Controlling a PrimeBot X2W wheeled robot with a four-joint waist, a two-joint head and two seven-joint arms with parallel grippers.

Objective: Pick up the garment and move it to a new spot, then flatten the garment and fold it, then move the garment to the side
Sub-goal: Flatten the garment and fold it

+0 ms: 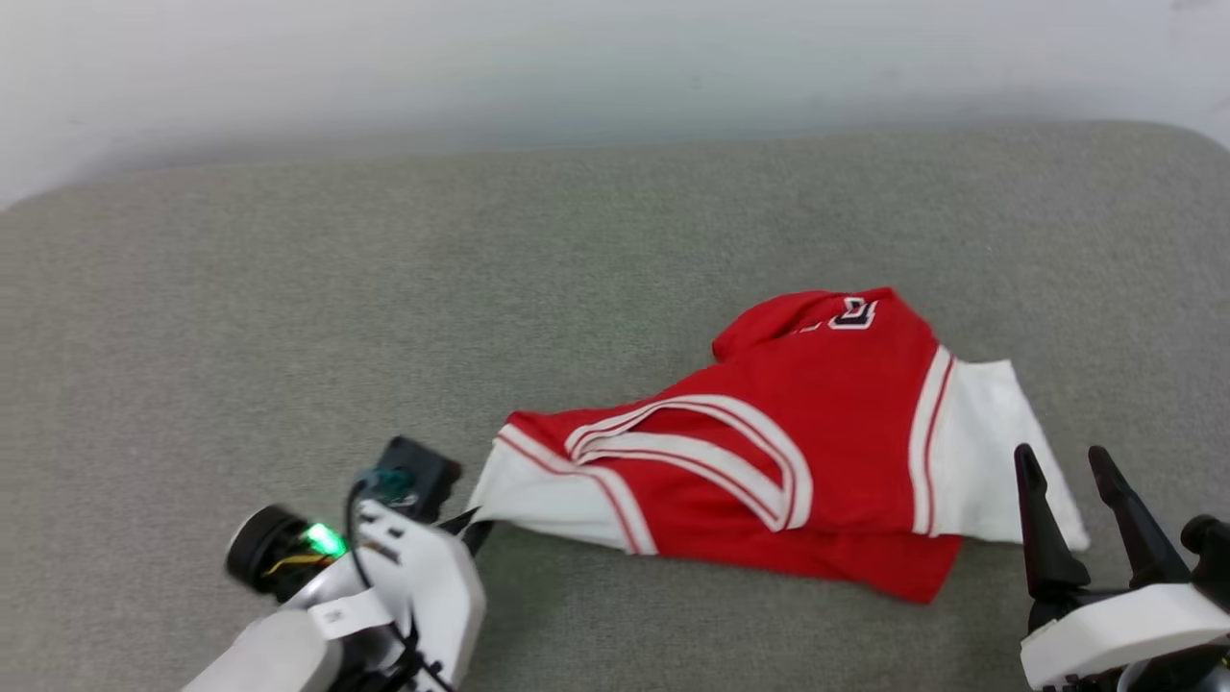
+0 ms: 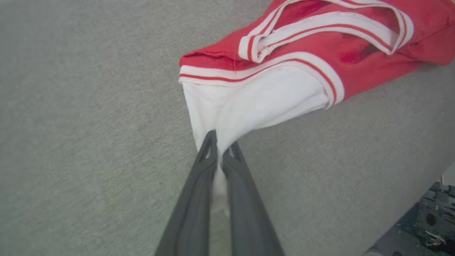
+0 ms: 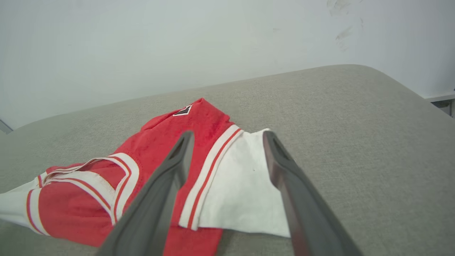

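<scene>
The garment is a red jersey with white sleeves and striped trim, lying crumpled right of centre on the grey cushion. My left gripper is shut on the tip of its white left sleeve; in the left wrist view the cloth is pinched between the two dark fingers of my left gripper. My right gripper stands open at the lower right, just beside the white right sleeve. The right wrist view has its fingers spread over that sleeve, with my right gripper holding nothing.
The grey padded surface stretches wide to the left and behind the garment. A pale wall runs along its far edge. Dark equipment sits beyond the cushion's edge in the left wrist view.
</scene>
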